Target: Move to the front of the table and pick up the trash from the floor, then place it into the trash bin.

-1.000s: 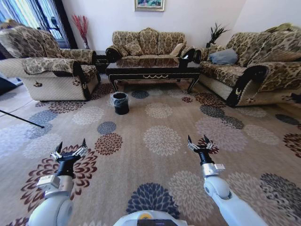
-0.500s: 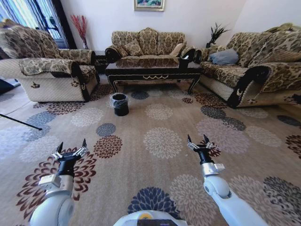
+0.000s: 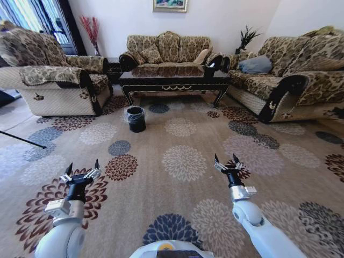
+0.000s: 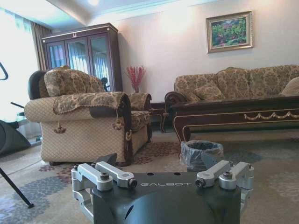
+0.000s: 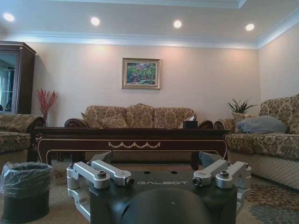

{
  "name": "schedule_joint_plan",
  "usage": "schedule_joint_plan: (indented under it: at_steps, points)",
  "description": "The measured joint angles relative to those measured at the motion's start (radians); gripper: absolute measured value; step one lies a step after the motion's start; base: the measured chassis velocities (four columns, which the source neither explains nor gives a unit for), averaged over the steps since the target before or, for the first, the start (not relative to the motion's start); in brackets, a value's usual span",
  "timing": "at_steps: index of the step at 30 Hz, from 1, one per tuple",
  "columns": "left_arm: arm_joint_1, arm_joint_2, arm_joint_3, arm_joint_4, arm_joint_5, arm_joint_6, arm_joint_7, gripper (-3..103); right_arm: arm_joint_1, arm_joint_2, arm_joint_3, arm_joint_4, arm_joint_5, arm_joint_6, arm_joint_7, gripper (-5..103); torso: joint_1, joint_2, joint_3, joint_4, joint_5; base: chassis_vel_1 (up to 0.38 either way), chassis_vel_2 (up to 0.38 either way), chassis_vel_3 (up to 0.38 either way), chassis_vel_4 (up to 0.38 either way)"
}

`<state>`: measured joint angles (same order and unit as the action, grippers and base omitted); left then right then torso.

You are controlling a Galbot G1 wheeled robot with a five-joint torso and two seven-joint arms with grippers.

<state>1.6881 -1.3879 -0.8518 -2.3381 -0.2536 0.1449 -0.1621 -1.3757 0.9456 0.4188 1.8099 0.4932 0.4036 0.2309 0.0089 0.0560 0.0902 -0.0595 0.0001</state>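
Note:
The dark glossy table (image 3: 174, 81) stands at the far end of the room, in front of the middle sofa. The black trash bin (image 3: 136, 119) with its clear liner sits on the patterned floor (image 3: 161, 134) near the table's left front leg. It is also seen from the wrists, as the bin (image 4: 201, 154) and the bin (image 5: 25, 189) beside the table (image 5: 131, 140). My left gripper (image 3: 83, 166) and right gripper (image 3: 226, 159) hover open and empty low over the carpet, far short of the bin. The trash is out of view.
An armchair (image 3: 59, 86) flanks the left side and a long sofa (image 3: 290, 80) the right, with a third sofa (image 3: 169, 51) behind the table. A thin black rod (image 3: 21, 138) lies across the carpet at far left. Open carpet stretches between me and the table.
The whole head view has shifted a little, so the camera has moved: the left armchair and the bin slid slightly left. Both arms hold the same pose, grippers still open.

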Motion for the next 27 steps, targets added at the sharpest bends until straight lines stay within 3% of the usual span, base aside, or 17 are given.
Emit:
schedule_joint_plan:
  at_steps: [11,17,22,24,27]
  points:
    - [-0.016,0.012,-0.015,0.021,-0.005,-0.011,0.009,100,-0.009,-0.001,0.040,0.025,-0.018,-0.003,0.006,100,0.000,0.000,0.000,0.0001,-0.0001,0.000,0.000,0.000,0.000]
    - [-0.029,0.020,-0.044,0.048,-0.035,-0.059,0.078,100,-0.026,-0.003,0.109,0.071,-0.026,-0.035,0.033,100,0.000,0.007,0.006,0.0000,-0.0001,0.000,0.000,0.000,0.000]
    - [-0.044,0.028,-0.077,0.064,-0.050,-0.088,0.129,100,-0.052,-0.008,0.177,0.168,-0.034,-0.159,0.079,100,0.003,0.025,0.022,0.0001,-0.0002,0.000,0.000,0.000,0.000]
    - [-0.052,0.043,-0.100,0.063,-0.072,-0.071,0.140,100,-0.084,-0.022,0.219,0.259,-0.010,-0.266,0.121,100,0.005,0.038,0.033,0.0000,-0.0005,0.000,0.000,0.000,0.000]
    - [-0.056,0.055,-0.119,0.054,-0.092,-0.057,0.152,100,-0.104,-0.030,0.246,0.303,0.000,-0.316,0.128,100,0.006,0.046,0.040,0.0000,-0.0004,0.000,0.000,0.000,0.000]
